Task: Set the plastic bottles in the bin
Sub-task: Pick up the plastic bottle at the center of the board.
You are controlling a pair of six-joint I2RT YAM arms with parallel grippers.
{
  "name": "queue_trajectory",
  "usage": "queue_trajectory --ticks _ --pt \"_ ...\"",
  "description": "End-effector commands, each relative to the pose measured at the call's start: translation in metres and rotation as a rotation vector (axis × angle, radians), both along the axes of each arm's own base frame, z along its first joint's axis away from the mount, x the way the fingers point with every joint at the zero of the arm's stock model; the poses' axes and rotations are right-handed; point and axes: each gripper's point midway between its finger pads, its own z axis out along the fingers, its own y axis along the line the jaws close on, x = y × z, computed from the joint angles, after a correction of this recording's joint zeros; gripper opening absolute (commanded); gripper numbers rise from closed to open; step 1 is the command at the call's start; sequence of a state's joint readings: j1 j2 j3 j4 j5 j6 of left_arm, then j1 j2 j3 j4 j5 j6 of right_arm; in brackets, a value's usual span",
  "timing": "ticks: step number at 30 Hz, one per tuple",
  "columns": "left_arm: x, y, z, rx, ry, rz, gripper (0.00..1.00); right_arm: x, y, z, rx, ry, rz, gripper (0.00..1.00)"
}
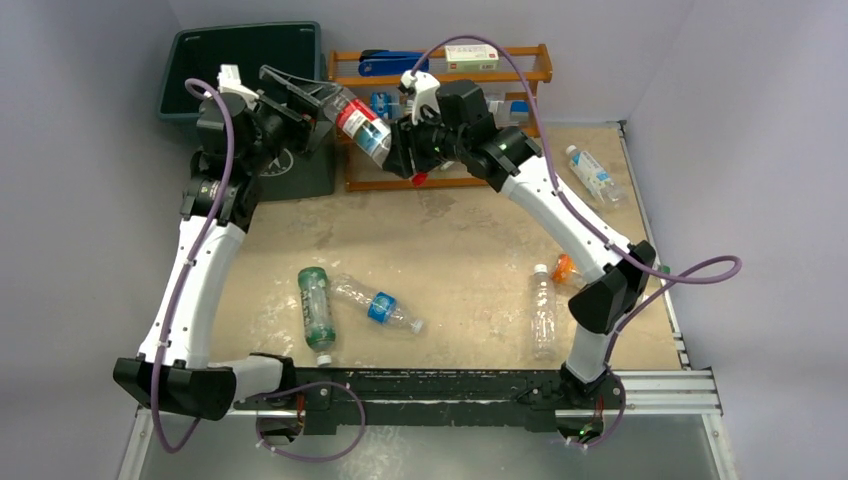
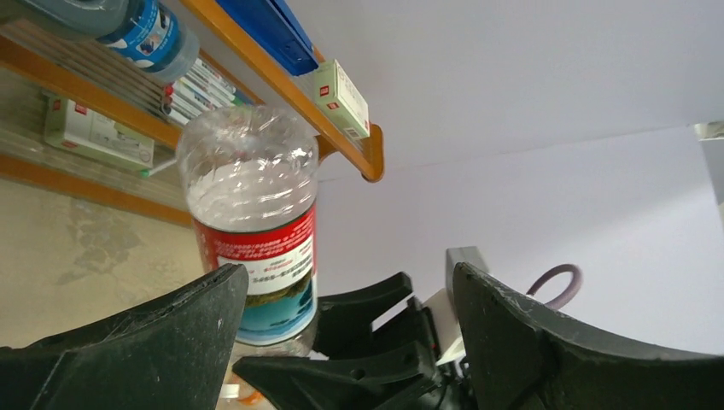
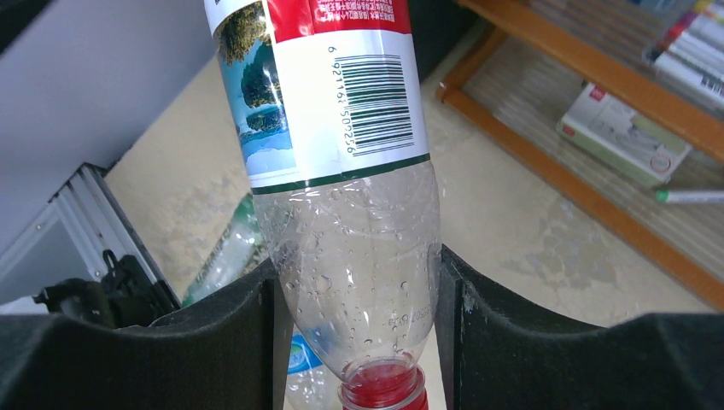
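Note:
My right gripper [image 1: 392, 148] is shut on the neck end of a clear bottle with a red label [image 1: 362, 125], held in the air in front of the wooden rack. In the right wrist view both pads press the bottle [image 3: 341, 213] just above its red cap [image 3: 380, 395]. My left gripper [image 1: 318, 108] is open, and its jaws stand at the bottle's base without touching it. In the left wrist view the bottle [image 2: 256, 222] stands just beyond the left finger [image 2: 154, 342]. The dark green bin [image 1: 178, 75] is at the back left, right behind the left gripper.
The orange-brown wooden rack [image 1: 440, 75] with boxes and markers stands at the back. On the table lie a green bottle [image 1: 316, 305], a blue-labelled bottle [image 1: 380, 305], a clear bottle [image 1: 541, 310], an orange one [image 1: 563, 268] and one at the right [image 1: 592, 172].

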State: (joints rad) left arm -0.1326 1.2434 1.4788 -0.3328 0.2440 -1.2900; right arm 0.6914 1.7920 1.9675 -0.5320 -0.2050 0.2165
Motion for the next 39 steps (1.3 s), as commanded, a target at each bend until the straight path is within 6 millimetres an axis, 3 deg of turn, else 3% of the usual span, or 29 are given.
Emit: queue_trajectory --ticks 1,11,21,23,28,33,36,39 --pt "-0.004 0.014 0.022 0.147 -0.080 0.097 0.90 -0.002 0.007 0.049 0.078 -0.068 0.044 0.42" --pt "0.000 0.007 0.018 0.241 -0.077 0.102 0.90 -0.010 0.012 0.078 0.147 -0.106 0.090 0.42" --pt "0.012 -0.012 0.025 0.302 -0.113 0.102 0.89 -0.020 0.015 0.093 0.207 -0.109 0.128 0.43" --pt "0.014 -0.013 0.024 0.318 -0.111 0.107 0.80 -0.021 0.015 0.095 0.207 -0.112 0.129 0.43" --pt "0.022 -0.017 0.024 0.350 -0.098 0.084 0.48 -0.022 0.013 0.096 0.207 -0.112 0.125 0.44" --pt "0.028 -0.018 0.030 0.372 -0.114 0.087 0.37 -0.023 0.008 0.098 0.197 -0.120 0.110 0.62" --pt "0.033 -0.016 0.035 0.406 -0.124 0.094 0.36 -0.025 0.002 0.101 0.190 -0.127 0.094 0.83" --pt "0.036 -0.012 0.046 0.464 -0.150 0.109 0.36 -0.029 -0.007 0.103 0.179 -0.130 0.071 0.94"
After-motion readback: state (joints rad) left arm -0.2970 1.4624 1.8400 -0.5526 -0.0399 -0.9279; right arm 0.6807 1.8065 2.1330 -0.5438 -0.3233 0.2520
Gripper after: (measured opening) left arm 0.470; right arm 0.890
